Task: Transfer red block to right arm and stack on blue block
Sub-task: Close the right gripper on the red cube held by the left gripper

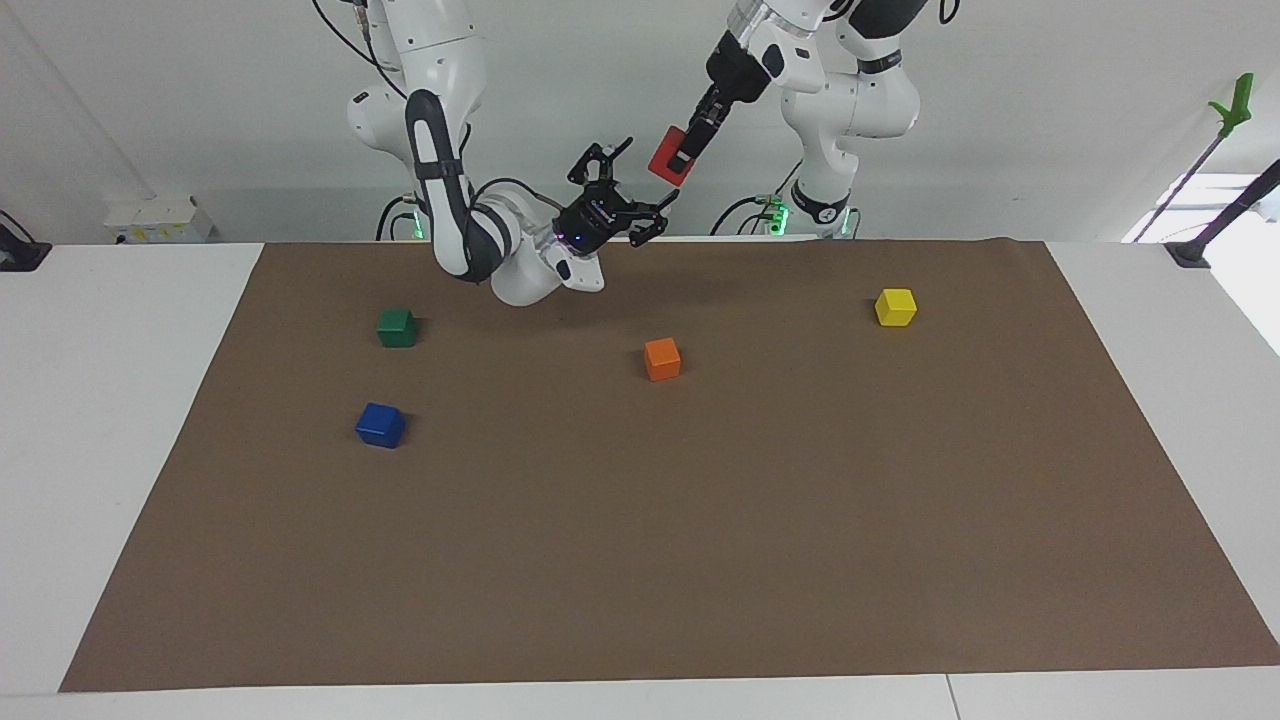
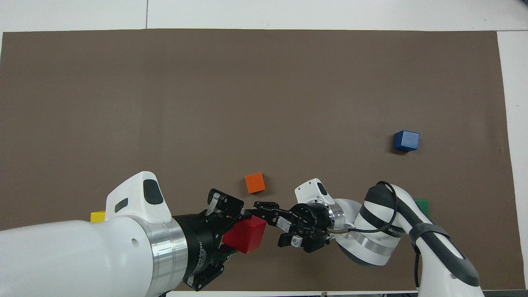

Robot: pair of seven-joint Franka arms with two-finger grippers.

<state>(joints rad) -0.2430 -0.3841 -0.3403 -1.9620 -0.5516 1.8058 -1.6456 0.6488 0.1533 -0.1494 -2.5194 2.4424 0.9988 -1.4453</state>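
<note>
Facing view
L gripper (image 1: 683, 155): up in the air over the mat's robot-side edge, pinching the red block (image 1: 665, 155).
Red block: off the table, tilted, clamped between L fingers.
R gripper (image 1: 628, 195): fingers spread wide, empty, raised just below and beside the red block, no contact visible.
Blue block (image 1: 380, 424): flat on the brown mat (image 1: 640, 560), toward the right arm's end, alone, nothing on top.
Green block (image 1: 396, 326): on mat, nearer to the robots than the blue block.
Orange block (image 1: 661, 358): mid mat, under neither gripper.
Yellow block (image 1: 895, 306): toward the left arm's end.

Overhead view
L gripper (image 2: 237, 231): comes in from the left, big in frame, closed on red block (image 2: 245, 234).
R gripper (image 2: 268, 216): spread apart, one fingertip overlapping the red block's corner; touching or not, can't tell from here.
Blue block (image 2: 406, 140): farther from robots than both grippers, well apart from them.
Orange block (image 2: 255, 182): just farther out than the grippers.
Green block (image 2: 423, 206): mostly hidden by the R arm.
Yellow block (image 2: 97, 216): only an edge shows past the L arm.
</note>
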